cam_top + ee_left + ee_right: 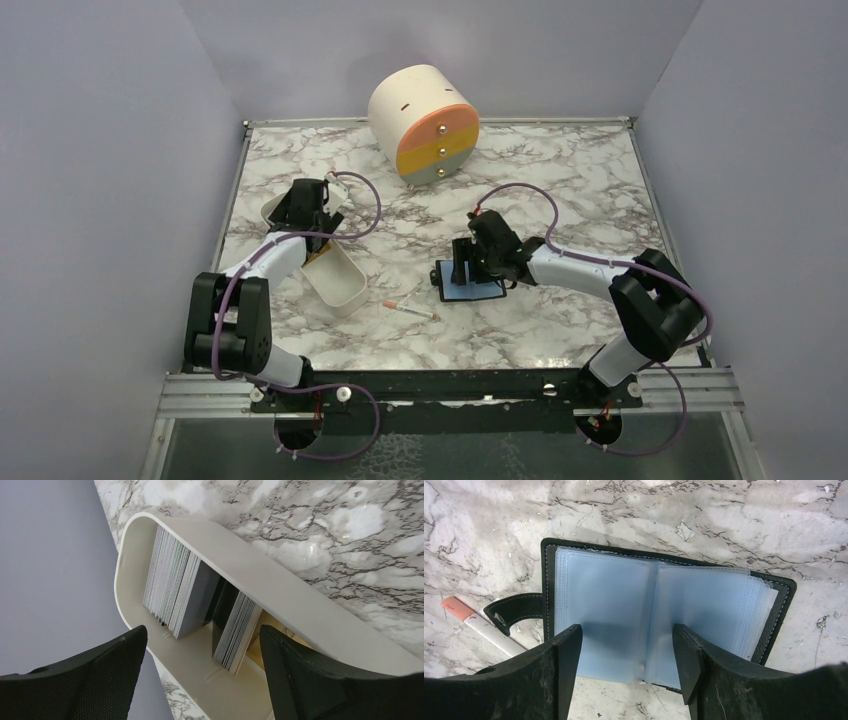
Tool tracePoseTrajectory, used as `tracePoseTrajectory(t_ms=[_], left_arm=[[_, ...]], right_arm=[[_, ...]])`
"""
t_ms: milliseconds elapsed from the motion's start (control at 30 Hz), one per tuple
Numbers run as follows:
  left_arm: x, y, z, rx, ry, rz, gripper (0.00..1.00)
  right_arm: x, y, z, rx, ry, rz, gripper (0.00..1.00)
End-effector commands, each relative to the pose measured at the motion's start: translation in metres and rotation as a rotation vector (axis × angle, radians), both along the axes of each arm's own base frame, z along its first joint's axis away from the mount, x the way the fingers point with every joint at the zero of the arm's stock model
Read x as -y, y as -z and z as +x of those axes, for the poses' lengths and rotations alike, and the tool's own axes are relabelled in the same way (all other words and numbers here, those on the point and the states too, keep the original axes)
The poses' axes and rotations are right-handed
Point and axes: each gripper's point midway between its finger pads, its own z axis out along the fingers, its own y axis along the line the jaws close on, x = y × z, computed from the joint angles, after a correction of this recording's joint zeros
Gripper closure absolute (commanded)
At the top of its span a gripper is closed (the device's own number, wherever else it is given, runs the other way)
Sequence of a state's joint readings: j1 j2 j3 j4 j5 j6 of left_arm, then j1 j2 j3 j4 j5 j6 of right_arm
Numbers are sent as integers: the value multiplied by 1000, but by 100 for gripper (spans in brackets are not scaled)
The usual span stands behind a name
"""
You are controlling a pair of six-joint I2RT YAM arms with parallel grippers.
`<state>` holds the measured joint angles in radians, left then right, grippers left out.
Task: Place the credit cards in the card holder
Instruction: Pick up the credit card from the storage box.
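White links, black joints on left arm, right arm; purple cables; matte black fingers

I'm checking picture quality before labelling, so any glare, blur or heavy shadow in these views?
Top view: sharp, evenly lit, only soft shadows. Left wrist: glare patches on the table, cards crisp, left fingers slightly soft. Right wrist: holder sleeves hazy, shadowed by the right fingers.
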<state>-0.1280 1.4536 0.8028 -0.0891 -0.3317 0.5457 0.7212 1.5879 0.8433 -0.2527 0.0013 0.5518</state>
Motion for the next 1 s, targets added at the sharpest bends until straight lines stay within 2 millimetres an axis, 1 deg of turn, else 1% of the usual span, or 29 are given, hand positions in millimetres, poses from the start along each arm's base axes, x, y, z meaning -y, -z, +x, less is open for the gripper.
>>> tracePoseTrajectory(t_ms=[0, 200, 533, 667, 800, 967], left_arm=[[-5, 6, 5, 9, -4, 33, 16], [-13, -1, 13, 42, -2, 74, 19], [-22, -10, 28, 80, -8, 62, 27], [-18, -8, 36, 74, 16, 37, 28], [-22, -8, 40, 69, 22, 66, 36], [-25, -11, 44, 80, 29, 93, 41]], right_arm=[[-7, -7, 3, 17, -25, 3, 33], [-7, -19, 7, 45, -17, 18, 33], [-6, -23, 6, 51, -11, 21, 33], [-3, -21, 5, 50, -11, 11, 33], [-3, -20, 5, 49, -13, 6, 33], [-4, -21, 6, 49, -15, 6, 35]])
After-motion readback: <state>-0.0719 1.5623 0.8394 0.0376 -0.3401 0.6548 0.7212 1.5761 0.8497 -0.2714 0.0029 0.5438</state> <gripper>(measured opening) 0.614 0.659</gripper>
